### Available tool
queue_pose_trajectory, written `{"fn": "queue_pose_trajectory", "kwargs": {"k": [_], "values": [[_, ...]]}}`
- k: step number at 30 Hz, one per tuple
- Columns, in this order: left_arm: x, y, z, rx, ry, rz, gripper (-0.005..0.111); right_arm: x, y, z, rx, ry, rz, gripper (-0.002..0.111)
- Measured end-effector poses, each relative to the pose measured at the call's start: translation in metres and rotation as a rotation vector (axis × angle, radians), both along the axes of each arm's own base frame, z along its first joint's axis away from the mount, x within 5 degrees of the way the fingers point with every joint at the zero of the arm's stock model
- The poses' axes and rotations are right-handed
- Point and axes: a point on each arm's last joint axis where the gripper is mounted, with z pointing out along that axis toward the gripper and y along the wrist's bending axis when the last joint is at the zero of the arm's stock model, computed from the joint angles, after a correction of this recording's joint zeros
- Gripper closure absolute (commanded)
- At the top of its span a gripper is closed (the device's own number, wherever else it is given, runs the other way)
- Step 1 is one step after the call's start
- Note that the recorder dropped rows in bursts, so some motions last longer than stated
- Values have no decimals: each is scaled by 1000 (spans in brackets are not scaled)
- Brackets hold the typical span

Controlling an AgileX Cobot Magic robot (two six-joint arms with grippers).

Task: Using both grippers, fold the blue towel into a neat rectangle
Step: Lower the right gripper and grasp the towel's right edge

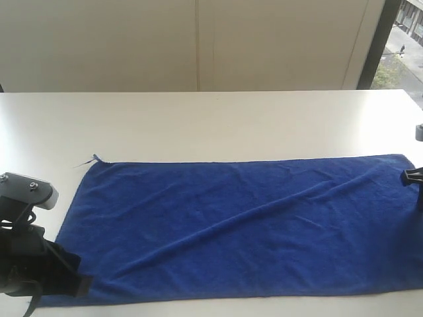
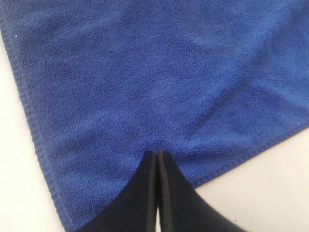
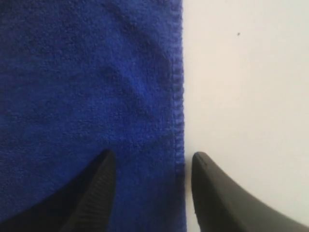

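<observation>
I see the white bench (image 1: 198,125) with the blue towel (image 1: 244,224) spread flat on it (one long diagonal crease). The left gripper (image 2: 157,153) sits by the towel's left corner nearest the exterior camera, jaws pressed together above the cloth. The right gripper (image 3: 153,155) straddles the right hem, jaws partly open, holding nothing.

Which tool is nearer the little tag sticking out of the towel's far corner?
Left. The left tool is shut above the towel at the near corner of the short end with the tag; the right tool hangs open over the opposite short edge.
</observation>
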Motion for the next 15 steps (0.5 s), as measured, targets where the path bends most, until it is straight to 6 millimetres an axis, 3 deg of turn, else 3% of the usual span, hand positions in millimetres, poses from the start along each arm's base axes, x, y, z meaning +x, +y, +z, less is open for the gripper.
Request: {"fn": "queue_pose_trajectory", "kwargs": {"k": [7,15], "values": [[0,0,0,0,0,0,107,0,0,-4,11,13,0,61],[0,0,0,-1,-2,0,107,0,1,-6,25,26,-2,76]]}}
